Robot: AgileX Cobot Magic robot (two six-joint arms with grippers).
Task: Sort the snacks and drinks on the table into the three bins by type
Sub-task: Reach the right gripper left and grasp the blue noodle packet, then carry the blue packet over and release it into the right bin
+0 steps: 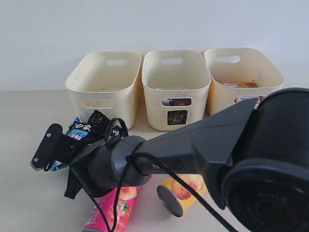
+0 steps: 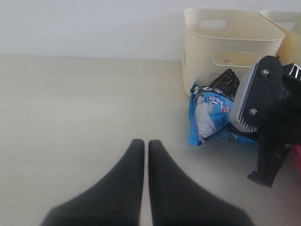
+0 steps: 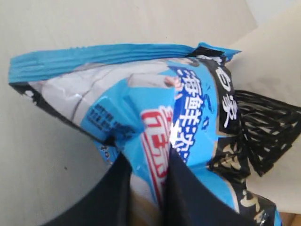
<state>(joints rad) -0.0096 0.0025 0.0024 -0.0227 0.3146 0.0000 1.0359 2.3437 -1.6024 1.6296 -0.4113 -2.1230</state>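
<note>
Blue packet (image 3: 117, 94): light, puffed film, soft and slick by the look, contents probably brittle. Best taken by a fold or the crimped seal with a gentle squeeze. A hard pinch on the belly risks crushing the contents or letting the film slide out.

Lies at the left of the tabletop (image 1: 24, 203), just in front of the left bin (image 1: 104, 79). Seems to touch a black scribbled mark (image 3: 268, 127) on the bin's front. Whether clear of the tabletop, cannot tell.

Right hand (image 3: 146, 160), far over on the left side, pinches a raised fold in the packet's middle, with fingers (image 3: 113, 197) on either side of the blue film and the seal edge pointing away.

Left hand (image 2: 146, 146) pressed together, holding nothing, over bare tabletop well left of the packet.

Pink tube (image 1: 123, 205) and yellow tube (image 1: 188, 186) lie nearer, under the right arm.
</note>
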